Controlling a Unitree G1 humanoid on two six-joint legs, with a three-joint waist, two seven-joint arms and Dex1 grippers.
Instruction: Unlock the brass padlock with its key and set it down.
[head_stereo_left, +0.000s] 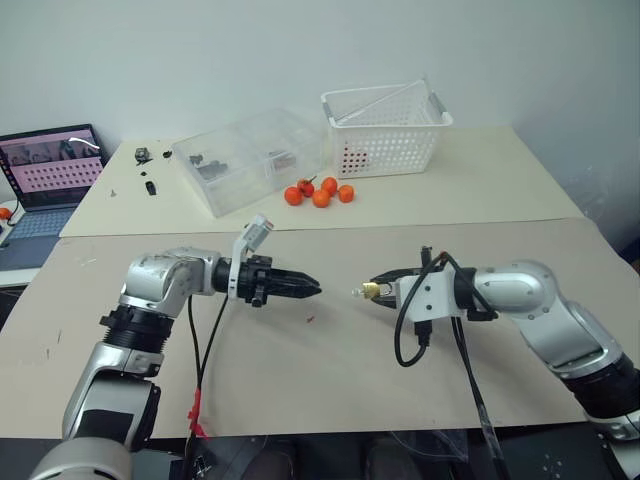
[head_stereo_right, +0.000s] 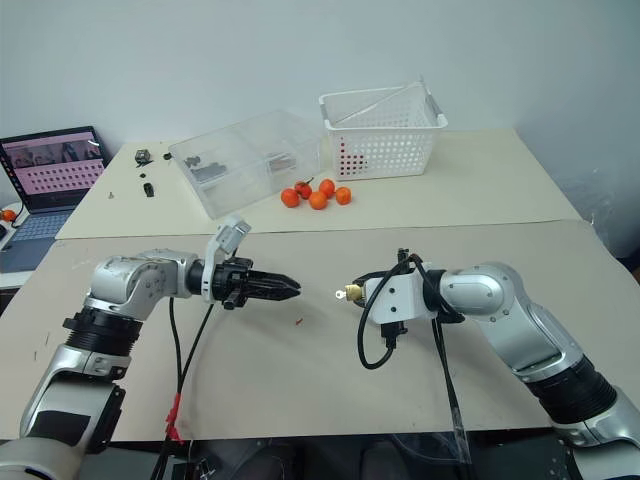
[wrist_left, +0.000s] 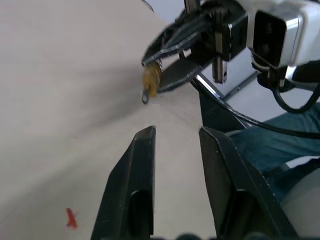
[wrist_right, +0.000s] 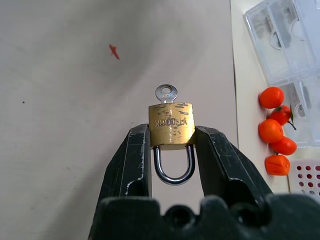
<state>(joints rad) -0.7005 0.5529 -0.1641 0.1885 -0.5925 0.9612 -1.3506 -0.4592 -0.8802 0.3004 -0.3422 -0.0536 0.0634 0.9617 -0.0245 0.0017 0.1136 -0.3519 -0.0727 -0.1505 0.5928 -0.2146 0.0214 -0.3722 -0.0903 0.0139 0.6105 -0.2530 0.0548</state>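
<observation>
Two grippers face each other above the middle of the tabletop (head_stereo_left: 300, 370), tips apart. Right gripper (wrist_right: 172, 142) is clamped on the brass padlock (wrist_right: 171, 130), one finger on each side of the body. Shackle (wrist_right: 174, 167) points back between the fingers toward the wrist and looks seated at both legs. Key (wrist_right: 166, 93) sits in the keyway on the padlock's outward face, only its round bow sticking out, pointing at the left gripper (head_stereo_left: 312, 289). Padlock is held in the air, off the tabletop.

Left gripper is level, aimed at the padlock, holding nothing. Its fingers (wrist_left: 132, 185) stand slightly apart with a narrow gap; key bow is ahead of the tips, not touching.

Small red mark (head_stereo_left: 310, 319) on the tabletop below the gap between the grippers. Toward the far edge: clear plastic box (head_stereo_left: 250, 160), white basket (head_stereo_left: 385, 130), cluster of orange round fruits (head_stereo_left: 320, 192) in front of them. Laptop (head_stereo_left: 45, 185) off the far left corner.
</observation>
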